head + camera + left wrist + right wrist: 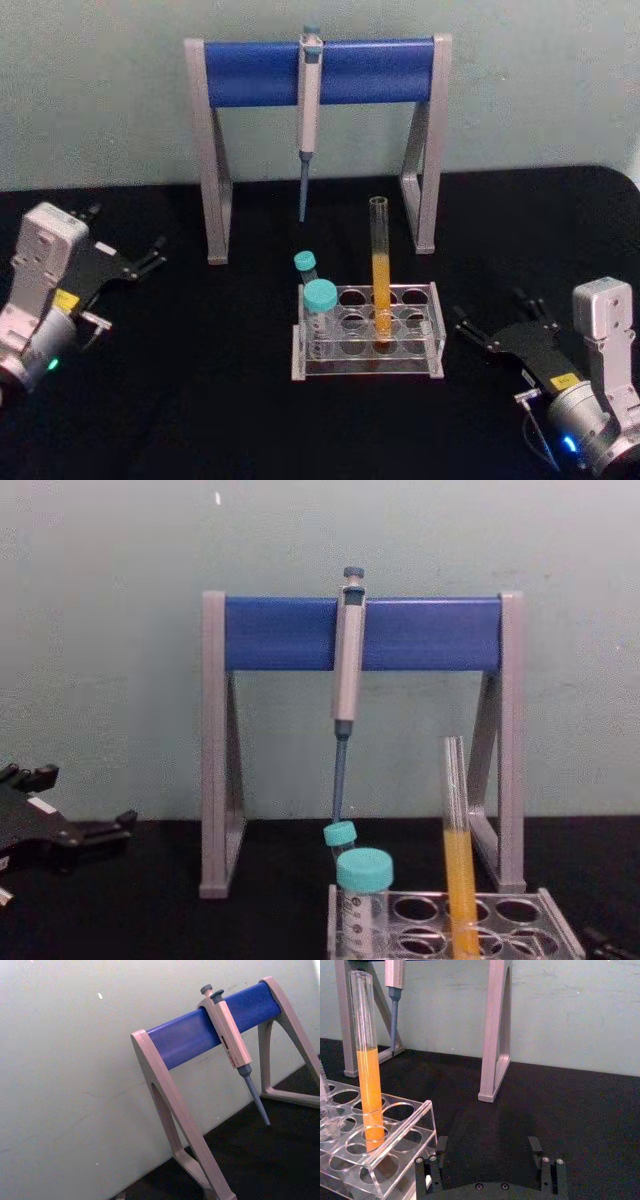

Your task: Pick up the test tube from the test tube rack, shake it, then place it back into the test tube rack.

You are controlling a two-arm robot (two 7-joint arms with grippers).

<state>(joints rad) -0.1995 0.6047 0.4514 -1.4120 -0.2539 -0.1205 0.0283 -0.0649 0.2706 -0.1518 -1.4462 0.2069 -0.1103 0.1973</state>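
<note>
Tube [380, 270] is seated upright in rack [368, 332] for a side pinch; left gripper [140, 262] and right gripper [497, 328] are parked wide, fingers spread.

- Left gripper [150, 258] at the robot's left, low over the black table, fingers spread apart, holding nothing, pointing forward and inward.
- Right gripper [497, 325] at the robot's right, low, fingers [441, 1146] parted, empty, pointing forward and inward.
</note>
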